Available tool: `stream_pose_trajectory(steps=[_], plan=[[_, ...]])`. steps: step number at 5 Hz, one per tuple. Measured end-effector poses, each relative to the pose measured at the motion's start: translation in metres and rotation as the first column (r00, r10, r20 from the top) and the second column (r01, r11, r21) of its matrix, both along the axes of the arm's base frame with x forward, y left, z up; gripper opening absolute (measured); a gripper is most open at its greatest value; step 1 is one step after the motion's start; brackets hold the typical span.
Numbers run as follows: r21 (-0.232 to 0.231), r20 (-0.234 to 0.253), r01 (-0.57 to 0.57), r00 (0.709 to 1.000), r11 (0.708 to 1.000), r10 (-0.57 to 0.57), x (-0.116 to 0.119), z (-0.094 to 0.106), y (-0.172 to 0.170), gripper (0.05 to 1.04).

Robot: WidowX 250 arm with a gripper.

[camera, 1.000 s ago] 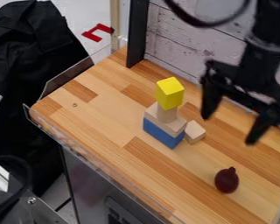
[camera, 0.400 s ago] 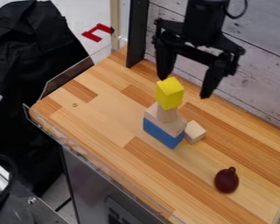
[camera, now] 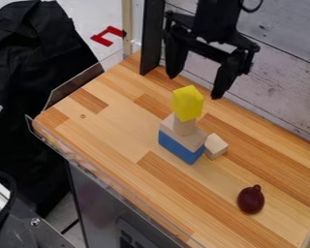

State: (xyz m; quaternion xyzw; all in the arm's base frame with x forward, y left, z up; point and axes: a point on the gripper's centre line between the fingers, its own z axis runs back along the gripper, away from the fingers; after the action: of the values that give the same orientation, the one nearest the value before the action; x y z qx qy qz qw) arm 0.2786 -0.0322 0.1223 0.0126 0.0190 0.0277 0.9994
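The gripper [camera: 193,87] has swung in from the right to just behind the yellow block [camera: 188,103], its fingers apart and empty. The yellow block tops a wooden cylinder [camera: 184,126], above a tan block [camera: 193,138] and a blue block [camera: 180,147]; this narrow stack could topple if bumped. Below and right of the yellow block, a small wooden block [camera: 216,146] crowds the base; farther that way, a dark red toy [camera: 251,199] sits on the desk [camera: 112,138].
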Motion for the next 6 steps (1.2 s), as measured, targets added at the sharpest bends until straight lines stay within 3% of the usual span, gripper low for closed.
stream_pose_trajectory(steps=[2,6], plan=[[0.002,-0.046,0.052,0.998,0.999,-0.051,0.007,-0.014,0.007,0.999],[-0.02,-0.051,0.144,0.988,0.989,-0.145,0.011,-0.029,0.018,0.999]])
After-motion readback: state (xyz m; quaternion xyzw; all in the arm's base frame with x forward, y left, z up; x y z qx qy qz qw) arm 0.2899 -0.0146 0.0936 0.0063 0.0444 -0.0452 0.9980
